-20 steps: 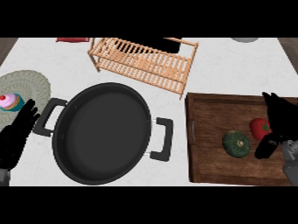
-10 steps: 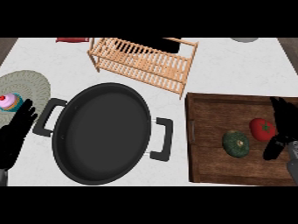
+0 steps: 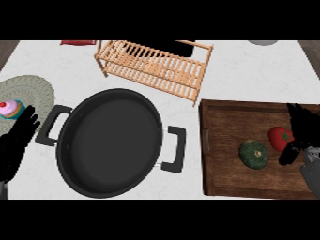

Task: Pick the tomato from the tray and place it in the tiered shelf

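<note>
A red tomato (image 3: 279,137) lies on the dark wooden tray (image 3: 224,173) at the right, beside a dark green squash (image 3: 254,153). My right hand (image 3: 308,129) is over the tray, directly right of the tomato, fingers straight and spread, thumb hanging down near the squash. It touches or nearly touches the tomato's right side. The light wooden tiered shelf (image 3: 155,68) lies at the back centre. My left hand (image 3: 8,147) rests open at the left edge, fingers up.
A large black pan (image 3: 110,143) with two handles fills the middle of the counter. A pink cupcake (image 3: 10,108) sits on a round woven mat (image 3: 31,93) at the left. A red object (image 3: 78,42) and a grey one (image 3: 262,42) lie at the back edge.
My right hand has moved only slightly and still sits beside the tomato. The left hand has barely shifted.
</note>
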Controlling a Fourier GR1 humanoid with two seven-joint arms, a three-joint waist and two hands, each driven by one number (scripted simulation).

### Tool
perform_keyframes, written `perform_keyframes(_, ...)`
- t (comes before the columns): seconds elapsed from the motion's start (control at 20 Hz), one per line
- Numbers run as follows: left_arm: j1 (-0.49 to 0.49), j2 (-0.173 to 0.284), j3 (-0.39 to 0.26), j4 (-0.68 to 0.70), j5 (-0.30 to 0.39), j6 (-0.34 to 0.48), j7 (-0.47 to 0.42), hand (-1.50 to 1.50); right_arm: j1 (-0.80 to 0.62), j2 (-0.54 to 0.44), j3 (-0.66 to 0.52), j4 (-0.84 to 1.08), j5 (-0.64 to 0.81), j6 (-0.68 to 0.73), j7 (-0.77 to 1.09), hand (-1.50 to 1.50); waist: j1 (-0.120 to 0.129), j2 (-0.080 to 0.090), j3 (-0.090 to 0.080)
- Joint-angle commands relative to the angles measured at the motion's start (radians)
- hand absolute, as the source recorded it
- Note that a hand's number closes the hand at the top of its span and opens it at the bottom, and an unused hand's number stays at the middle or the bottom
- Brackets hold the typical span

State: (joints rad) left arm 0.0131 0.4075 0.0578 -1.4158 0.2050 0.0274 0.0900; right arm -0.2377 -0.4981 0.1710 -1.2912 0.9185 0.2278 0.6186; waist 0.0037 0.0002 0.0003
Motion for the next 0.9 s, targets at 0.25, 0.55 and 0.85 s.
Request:
perform_keyframes(0.25,-0.006,-0.023,0.061,0.014,-0.036,-0.055,0.009,0.0,0.027,0.071,-0.06,0.1,0.069,-0.062,-0.085,1.5,-0.002,0.0,0.0)
perform_keyframes(0.55,0.006,-0.052,0.059,-0.013,-0.069,-0.047,-0.001,0.0,-0.014,0.067,-0.043,0.139,0.118,-0.033,-0.129,1.5,0.0,-0.001,0.0)
perform_keyframes(0.85,-0.029,-0.066,0.08,0.029,-0.08,-0.054,0.002,0.0,0.015,0.034,-0.057,0.008,0.152,-0.022,-0.134,1.5,-0.007,-0.002,-0.001)
